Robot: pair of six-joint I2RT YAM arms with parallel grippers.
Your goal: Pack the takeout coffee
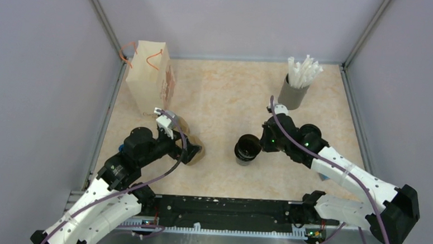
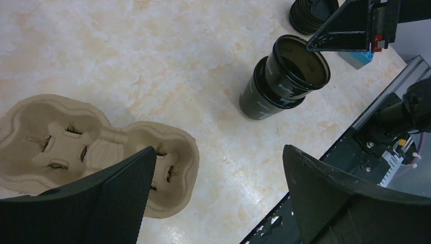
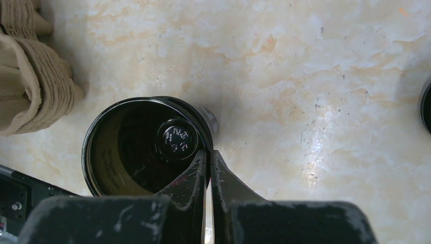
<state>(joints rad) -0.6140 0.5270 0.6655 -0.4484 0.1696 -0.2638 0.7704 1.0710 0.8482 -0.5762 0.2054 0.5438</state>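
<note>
the right gripper (image 3: 208, 158) is clenched on the right rim of the top black paper cup (image 3: 127, 147), which sits tilted in a second cup mid-table. the left gripper (image 2: 218, 152) hangs released over the brown moulded pulp cup carrier (image 2: 61, 142), left of the cups. a tan paper bag (image 1: 148, 76) stands far left.

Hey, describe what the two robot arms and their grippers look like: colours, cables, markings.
The left arm and right arm have white link shells and black joint housings. A purplish-grey cable runs along each. Small green lights glow on the right wrist. The left gripper has broad black fingers with a finely dotted texture; the right gripper's black fingers taper to scuffed tips.
</note>
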